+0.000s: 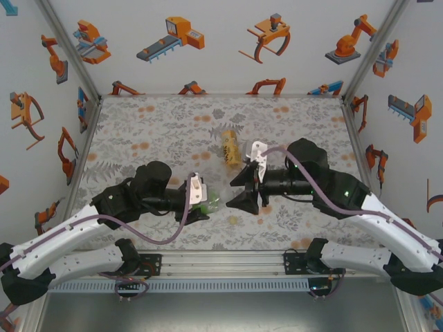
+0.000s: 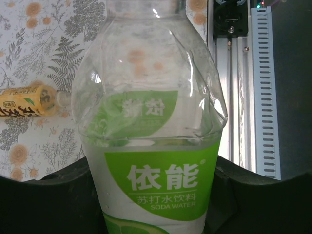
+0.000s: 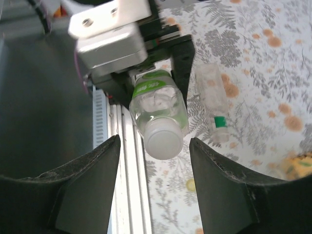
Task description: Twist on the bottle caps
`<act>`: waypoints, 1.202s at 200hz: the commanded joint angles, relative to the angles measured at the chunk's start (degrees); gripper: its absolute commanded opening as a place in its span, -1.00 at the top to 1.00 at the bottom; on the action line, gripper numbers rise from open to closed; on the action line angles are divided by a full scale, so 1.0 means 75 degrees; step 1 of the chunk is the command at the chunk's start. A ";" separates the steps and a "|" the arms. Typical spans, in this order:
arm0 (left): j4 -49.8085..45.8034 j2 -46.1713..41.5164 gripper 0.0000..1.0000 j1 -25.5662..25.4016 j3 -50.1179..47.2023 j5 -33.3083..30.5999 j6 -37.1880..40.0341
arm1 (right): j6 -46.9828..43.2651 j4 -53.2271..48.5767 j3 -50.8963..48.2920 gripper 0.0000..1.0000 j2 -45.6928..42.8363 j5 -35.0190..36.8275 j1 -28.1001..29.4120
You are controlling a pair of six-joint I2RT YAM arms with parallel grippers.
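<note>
Left fingers (image 2: 48, 204) clamp the clear bottle (image 2: 156, 170): light, thin-walled, dented. Right fingers (image 3: 87, 185) stand apart around its white cap (image 3: 163, 141); I'd pinch there, gently.

The clear bottle (image 2: 151, 122) stands in the middle of the view. Its lower body is clamped between the dark fingers (image 2: 44, 204) of the left gripper (image 2: 156, 204), one on each side. Its thin wall is dented and creased above a green and white label that reads SODA WATER under Chinese characters. To the left, an amber bottle (image 2: 27, 101) lies on its side on the flower-patterned table (image 2: 29, 39). Along the right, a metal rail (image 2: 234, 97) runs beside a slotted white duct (image 2: 265, 97).
</note>
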 commanded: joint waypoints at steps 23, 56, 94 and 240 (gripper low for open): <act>-0.0059 -0.0149 1.00 -0.0043 0.0286 0.0395 -0.0096 | -0.1910 -0.0312 0.0465 -0.02 0.0279 -0.0682 0.0045; -0.0059 -0.0152 1.00 -0.0040 0.0293 0.0401 -0.0113 | -0.1891 -0.0275 0.0477 0.13 0.0407 -0.0741 0.0043; -0.0063 -0.0209 1.00 -0.0043 0.0311 0.0366 -0.0121 | -0.1885 -0.0263 0.0413 0.21 0.0396 -0.0765 0.0043; 0.0034 -0.0243 1.00 -0.0046 0.0323 0.0318 -0.0180 | -0.1430 0.0186 0.0110 0.25 0.0407 -0.0782 0.0039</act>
